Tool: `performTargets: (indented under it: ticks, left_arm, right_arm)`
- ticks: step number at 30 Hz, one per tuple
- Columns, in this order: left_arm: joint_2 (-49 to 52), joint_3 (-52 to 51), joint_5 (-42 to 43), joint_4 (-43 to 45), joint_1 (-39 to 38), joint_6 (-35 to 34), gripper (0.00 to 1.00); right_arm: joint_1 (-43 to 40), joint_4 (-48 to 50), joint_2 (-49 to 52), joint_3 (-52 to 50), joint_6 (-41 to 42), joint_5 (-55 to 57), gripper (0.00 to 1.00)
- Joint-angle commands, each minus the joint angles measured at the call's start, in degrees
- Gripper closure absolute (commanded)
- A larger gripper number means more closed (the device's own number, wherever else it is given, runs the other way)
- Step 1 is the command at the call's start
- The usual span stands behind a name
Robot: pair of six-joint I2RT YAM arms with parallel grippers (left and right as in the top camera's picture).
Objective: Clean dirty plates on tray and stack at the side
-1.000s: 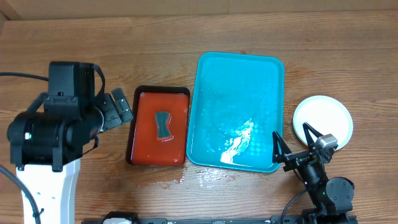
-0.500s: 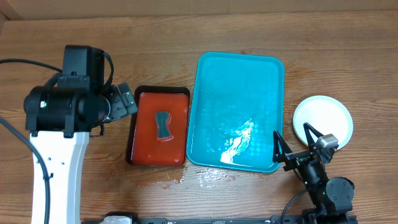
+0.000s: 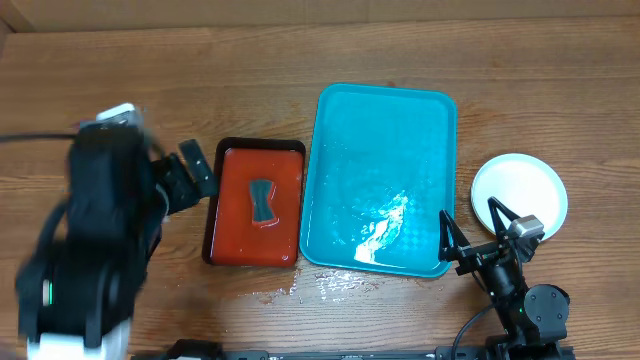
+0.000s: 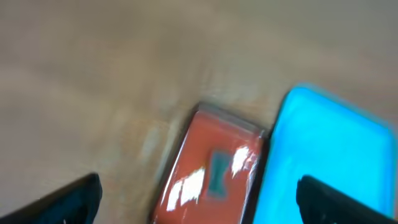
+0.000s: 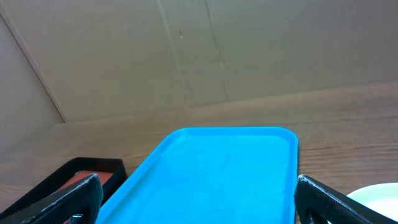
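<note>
Bright, even light with white glare on the wet tray (image 3: 385,225); the left arm (image 3: 90,250) and the whole left wrist view are motion-blurred.

Left arm (image 3: 95,230): bulky black housing, blurred; pale grey cap on top; white lower link at lower left of the overhead view.
Left gripper (image 3: 195,168): black, blocky; dark fingers (image 4: 62,202) in the wrist view's bottom corners.
Right arm (image 3: 515,295): slim, black, round joint at lower right; small silver-grey block.
Right gripper (image 3: 466,210): two thin, pointed black prongs.
Cables (image 3: 25,137): thin, black.
</note>
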Motion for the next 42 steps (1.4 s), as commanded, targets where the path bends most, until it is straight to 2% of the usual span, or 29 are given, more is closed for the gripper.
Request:
performTargets:
  ticks: [1,4,6,22,29,42]
  left_arm:
    - [-8.4,-11.1,5.9,9.6,-0.3,10.3,0.00]
    - [-16.3,-21.6,10.5,20.9,-0.3,16.1,0.00]
    - [-22.0,-29.0,11.1,26.8,-0.2,17.2,0.00]
    - [-55.5,-70.6,11.2,50.3,2.4,17.1,0.00]
    - [-56.1,-81.5,11.1,63.5,2.4,17.0,0.00]
    - [-55.8,-81.4,10.9,57.4,2.8,17.0,0.00]
  right_arm:
    - [0.3,0.2,-0.6,-0.6,0.2,0.3,0.00]
    - [0.3,0.2,-0.6,-0.6,0.2,0.3,0.00]
    - [0.3,0.2,-0.6,-0.6,0.2,0.3,0.00]
    - [0.3,0.2,-0.6,-0.6,0.2,0.3,0.00]
    - [0.3,0.2,-0.6,-0.6,0.2,0.3,0.00]
    - [0.3,0.2,-0.6,-0.6,0.2,0.3,0.00]
